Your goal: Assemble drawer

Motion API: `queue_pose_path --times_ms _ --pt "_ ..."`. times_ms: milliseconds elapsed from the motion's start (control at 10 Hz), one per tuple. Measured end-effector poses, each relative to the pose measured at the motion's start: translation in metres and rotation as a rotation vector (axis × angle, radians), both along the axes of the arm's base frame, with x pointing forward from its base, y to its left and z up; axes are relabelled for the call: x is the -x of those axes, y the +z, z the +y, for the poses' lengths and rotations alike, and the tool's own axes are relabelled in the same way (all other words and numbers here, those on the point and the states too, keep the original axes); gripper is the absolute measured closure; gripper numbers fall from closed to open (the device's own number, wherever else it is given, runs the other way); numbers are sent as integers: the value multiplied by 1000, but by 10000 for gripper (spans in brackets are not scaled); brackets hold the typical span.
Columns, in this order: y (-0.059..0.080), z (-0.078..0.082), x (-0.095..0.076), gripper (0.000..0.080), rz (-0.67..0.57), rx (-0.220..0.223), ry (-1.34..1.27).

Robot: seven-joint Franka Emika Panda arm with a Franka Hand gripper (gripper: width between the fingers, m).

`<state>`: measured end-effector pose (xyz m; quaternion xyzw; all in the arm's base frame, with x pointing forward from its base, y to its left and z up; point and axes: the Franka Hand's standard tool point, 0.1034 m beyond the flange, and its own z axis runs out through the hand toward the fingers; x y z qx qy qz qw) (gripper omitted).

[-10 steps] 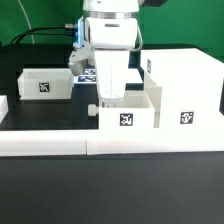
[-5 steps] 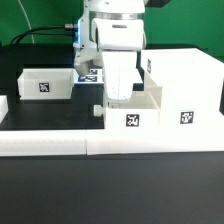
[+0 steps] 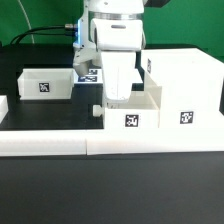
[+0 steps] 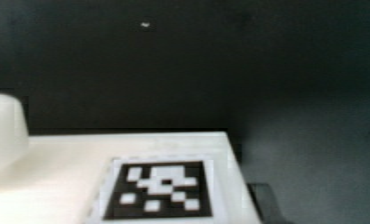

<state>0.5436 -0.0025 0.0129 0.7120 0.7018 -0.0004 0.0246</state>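
exterior view: housing (image 3: 186, 88) stands upright on the black table (image 3: 60, 110), toward the exterior view's right. a square black-and-white tag (image 3: 186, 117) sits low on its front. one tray (image 3: 130, 115) is just beside the housing on the exterior view's left, open side up, with its own tag (image 3: 131, 121) on the front and a knob (image 3: 97, 110) on its outer side. second tray (image 3: 45, 83) lies well apart, toward the exterior view's left, tag facing the camera. long border strip (image 3: 90, 143) runs along the front. marker board (image 3: 88, 73) is partly visible behind the arm.

gripper (image 3: 117, 97) reaches down into the first tray. its fingertips are hidden by the tray wall, so i cannot tell the jaw state.

wrist view: blurred white face with a pattern tag (image 4: 161, 190). no readable writing or brand anywhere, only tag patterns.
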Motion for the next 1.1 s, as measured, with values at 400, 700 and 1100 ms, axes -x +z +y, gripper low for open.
queue_pose_path --times_ms 400,700,1100 --pt "-1 1 1 757 13 2 -14" --pt "-1 1 1 757 13 2 -15" --pt "-1 4 1 757 14 5 0"
